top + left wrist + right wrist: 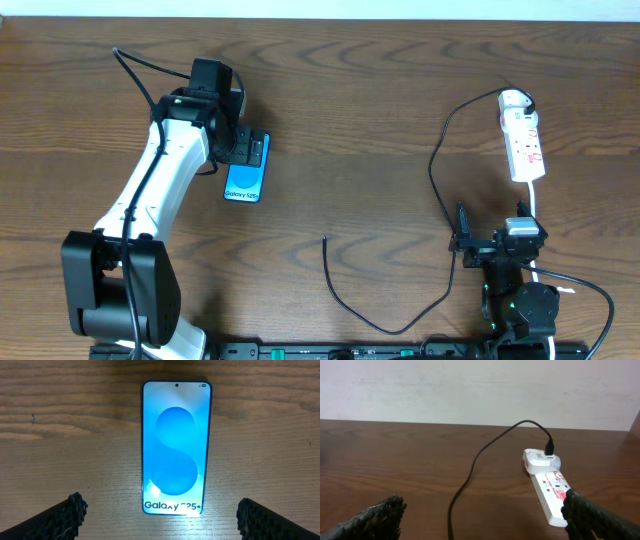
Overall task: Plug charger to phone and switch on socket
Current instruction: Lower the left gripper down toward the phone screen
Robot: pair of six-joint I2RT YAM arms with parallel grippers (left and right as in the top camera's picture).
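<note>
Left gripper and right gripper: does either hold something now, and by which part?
Nothing is held. The left gripper is open over the phone, its fingers apart from it; the right gripper is open and empty.

Dark brown wood-grain table (350, 110); plain pale wall (470, 385) behind far edge.

Blue-screened phone (176, 447), black charger (436, 180), white socket (524, 145) red-marked.
</note>
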